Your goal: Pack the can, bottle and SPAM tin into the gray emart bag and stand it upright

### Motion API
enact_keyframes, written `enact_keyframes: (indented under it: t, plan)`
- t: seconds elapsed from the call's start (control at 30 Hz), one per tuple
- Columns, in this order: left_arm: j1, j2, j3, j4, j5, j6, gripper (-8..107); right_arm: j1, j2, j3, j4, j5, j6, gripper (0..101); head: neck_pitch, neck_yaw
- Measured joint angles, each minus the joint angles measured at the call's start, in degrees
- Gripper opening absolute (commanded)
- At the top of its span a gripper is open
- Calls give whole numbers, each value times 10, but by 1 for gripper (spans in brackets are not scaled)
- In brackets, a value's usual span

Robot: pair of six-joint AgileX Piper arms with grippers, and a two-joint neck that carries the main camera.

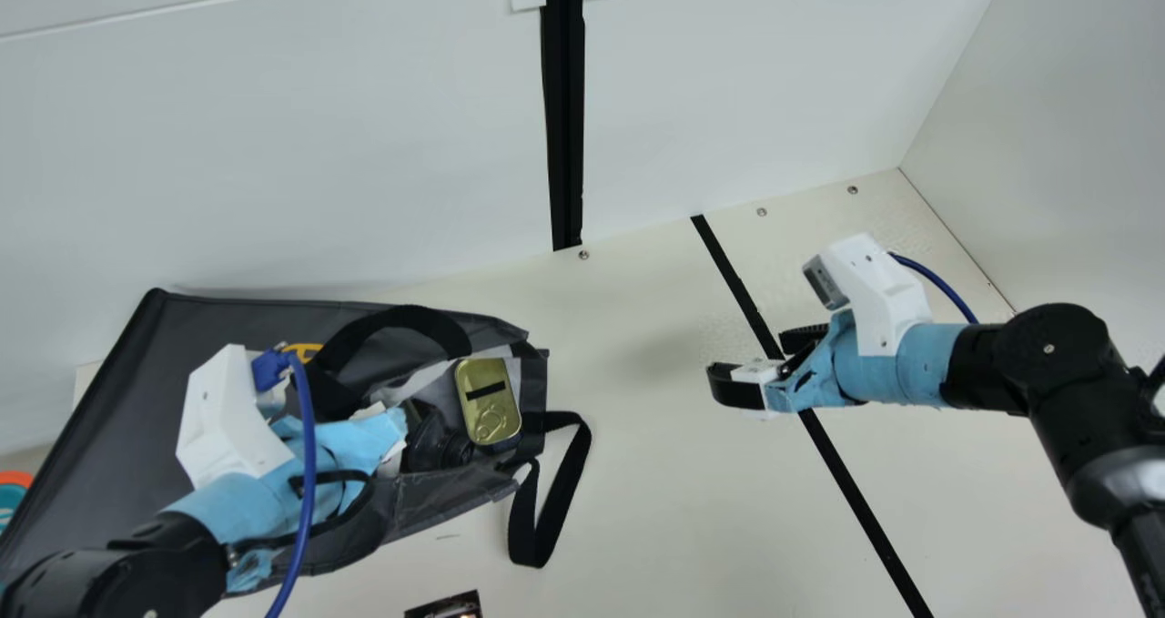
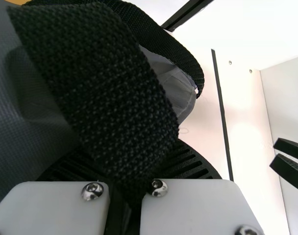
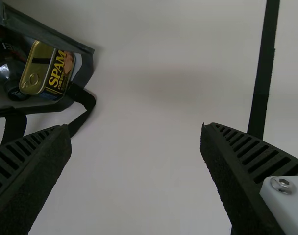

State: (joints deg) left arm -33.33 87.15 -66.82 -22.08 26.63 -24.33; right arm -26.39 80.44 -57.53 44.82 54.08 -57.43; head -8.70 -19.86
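Main view, gray emart bag: the bag (image 1: 109, 381) lies on its side on the cream table (image 1: 655, 509), its mouth facing the right arm.
Main view, SPAM tin: the tin (image 1: 489, 401) sits just inside the bag's mouth, its gold lid facing out.
Main view, bottle: the dark bottle (image 1: 426, 431) lies in the bag beside the tin, cap toward the mouth.
Main view, loose strap: the black loop (image 1: 550, 511) trails from the bag's mouth onto the table.
Main view, left gripper: the left gripper (image 1: 375, 440) is over the bag, near its mouth; its tips are hidden at this angle.
Main view, right gripper: the right gripper (image 1: 760, 360) hangs over the table, well apart from the bag on its mouth side, beside the black stripe (image 1: 837, 463).
Main view, orange and teal item: the item (image 1: 11, 498) is near the bag's end opposite the mouth.
Left wrist view, claw: the left gripper is clenched on a wide black handle strap (image 2: 105, 93) of the bag.
Right wrist view, claw: the right gripper is released, fingers spread wide with nothing between them.
Right wrist view, SPAM tin: it leans inside the bag's mouth, next to the bottle.
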Motion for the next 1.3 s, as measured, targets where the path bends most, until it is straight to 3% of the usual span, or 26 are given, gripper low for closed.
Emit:
enact_keyframes:
  t: [0.77,1.3]
  plan:
    - [0,0,0,0,0,0,-8,66,107,-14,66,-11,-123,95,0,-1]
    - [0,0,0,0,0,0,-8,115,191,-57,88,-8,-181,95,0,0]
